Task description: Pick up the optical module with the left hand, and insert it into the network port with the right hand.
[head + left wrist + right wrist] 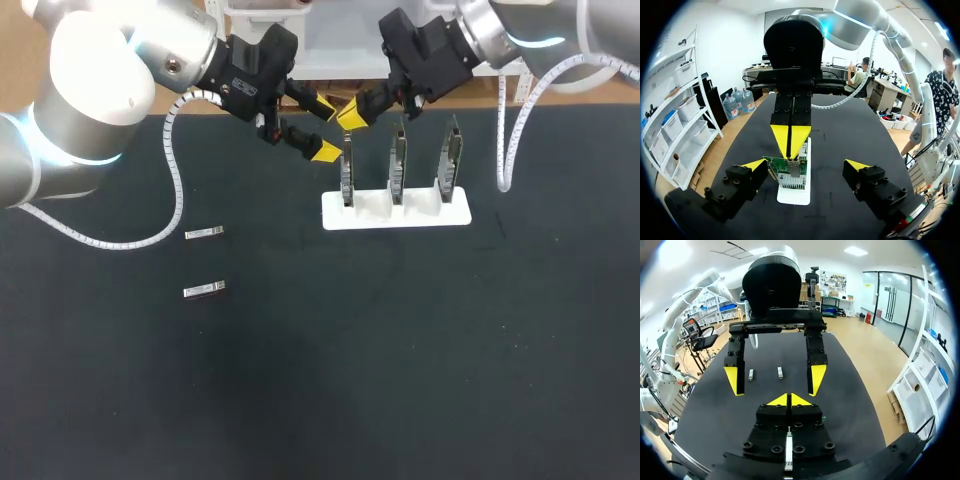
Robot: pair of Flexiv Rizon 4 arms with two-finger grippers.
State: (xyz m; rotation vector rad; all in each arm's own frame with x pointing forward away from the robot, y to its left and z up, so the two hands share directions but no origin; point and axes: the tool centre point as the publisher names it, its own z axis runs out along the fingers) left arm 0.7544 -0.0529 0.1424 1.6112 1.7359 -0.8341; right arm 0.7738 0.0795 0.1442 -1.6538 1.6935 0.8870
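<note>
**Two grippers meet over the leftmost circuit board; two optical modules lie on the table**

On the left part of the black table [400, 380], two small silver optical modules lie flat, one [204, 233] nearer the far edge and the other [204, 291] nearer the robot. They are apart from each other, and no gripper touches either. The right wrist view shows the same pair [751, 375] [780, 372] side by side on the mat, beyond both grippers.

The left arm [100, 90] comes in from the far left corner. The left gripper [325, 128] hangs with its yellow-tipped fingers spread wide, holding nothing. It is just left of the first board, and its own wrist view shows that board between the splayed fingers [754, 165].

The right gripper [352, 115] sits just above the leftmost circuit board [347, 170]. Its yellow tips are pressed together with no gap showing. Whether anything thin is pinched there cannot be told.

A white stand [395, 212] holds three upright circuit boards in a row. The middle board [399, 165] and the right board [449, 160] stand apart from both grippers.

The right arm [540, 30] comes in from the far right corner.
</note>
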